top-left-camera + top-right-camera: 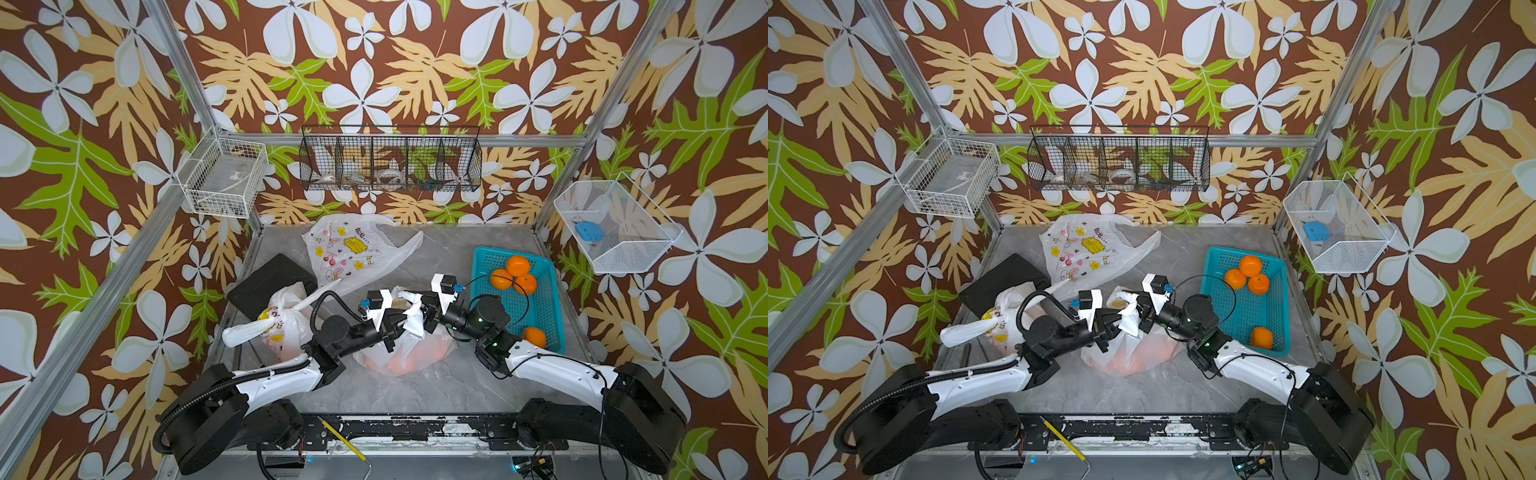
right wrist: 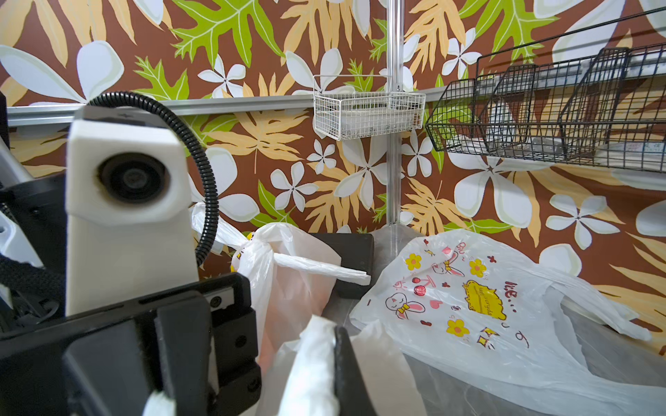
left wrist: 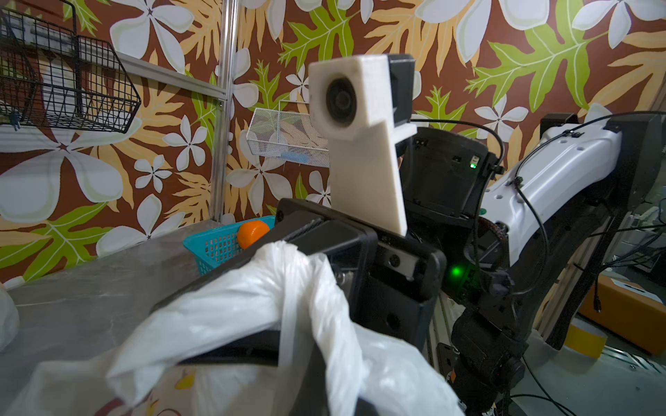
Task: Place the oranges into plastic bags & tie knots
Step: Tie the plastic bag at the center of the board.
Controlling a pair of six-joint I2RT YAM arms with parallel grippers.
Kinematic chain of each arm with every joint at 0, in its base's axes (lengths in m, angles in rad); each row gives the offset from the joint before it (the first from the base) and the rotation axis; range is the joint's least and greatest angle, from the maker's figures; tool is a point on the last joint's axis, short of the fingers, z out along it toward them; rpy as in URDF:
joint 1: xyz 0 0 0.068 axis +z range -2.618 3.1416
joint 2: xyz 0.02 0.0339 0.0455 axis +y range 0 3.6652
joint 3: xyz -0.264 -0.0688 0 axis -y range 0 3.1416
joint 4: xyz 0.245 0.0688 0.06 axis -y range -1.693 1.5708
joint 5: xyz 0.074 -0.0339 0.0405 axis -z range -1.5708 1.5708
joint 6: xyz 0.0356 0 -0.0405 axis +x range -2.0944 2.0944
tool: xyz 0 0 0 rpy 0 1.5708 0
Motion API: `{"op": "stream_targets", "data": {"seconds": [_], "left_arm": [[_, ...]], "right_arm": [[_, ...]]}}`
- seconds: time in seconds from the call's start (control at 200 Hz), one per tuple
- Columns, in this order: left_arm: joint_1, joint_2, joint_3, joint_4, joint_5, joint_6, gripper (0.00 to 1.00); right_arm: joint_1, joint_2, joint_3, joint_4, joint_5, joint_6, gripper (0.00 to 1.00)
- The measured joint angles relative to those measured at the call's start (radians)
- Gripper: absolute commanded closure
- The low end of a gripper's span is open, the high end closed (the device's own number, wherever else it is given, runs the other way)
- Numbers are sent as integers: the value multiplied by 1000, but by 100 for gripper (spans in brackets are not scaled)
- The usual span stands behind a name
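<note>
In both top views a plastic bag [image 1: 399, 353] [image 1: 1133, 353] lies mid-table, with oranges showing through its skin. Its white handles [image 1: 409, 307] [image 1: 1127, 311] are pulled up between my grippers. My left gripper [image 1: 392, 328] [image 1: 1111, 328] [image 3: 317, 396] is shut on one handle strip [image 3: 288, 288]. The right gripper [image 1: 426, 311] [image 1: 1144, 311] [image 2: 331, 378] is shut on the other strip [image 2: 313, 371]. A filled bag [image 1: 282, 328] [image 2: 288, 288] with a knot [image 1: 266, 320] [image 2: 259, 248] sits at the left. An empty printed bag [image 1: 353, 253] [image 2: 468, 306] lies flat behind.
A teal basket [image 1: 540, 307] [image 1: 1273, 307] at the right holds three oranges [image 1: 515, 274] together and one orange [image 1: 534, 336] at its near end. A black box [image 1: 270, 278] stands behind the knotted bag. Wire baskets [image 1: 390, 162] hang on the walls.
</note>
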Motion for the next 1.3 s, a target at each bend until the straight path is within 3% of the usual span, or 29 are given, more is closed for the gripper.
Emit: {"op": "stream_targets", "data": {"seconds": [0.21, 0.38, 0.541, 0.681, 0.826, 1.076, 1.301], "left_arm": [[-5, -110, -76, -43, -6, 10, 59], [-5, -322, -138, -194, -76, 58, 43], [2, -570, -145, -356, -178, 75, 37], [47, -669, -93, -439, -235, -5, 36], [76, -621, -14, -464, -239, -196, 38], [79, -417, 72, -432, -140, -568, 42], [80, -331, 79, -373, -122, -763, 42]], "right_arm": [[-3, -5, -24, 85, 17, 7, 100], [-3, -7, -27, 111, 30, 6, 100], [-3, -9, -27, 111, 29, 2, 100], [-3, -9, -26, 111, 22, -8, 100], [-2, -6, -24, 111, 8, -26, 100], [0, -6, -15, 111, 1, -31, 100], [6, -6, -15, 111, 1, -34, 100]]}}
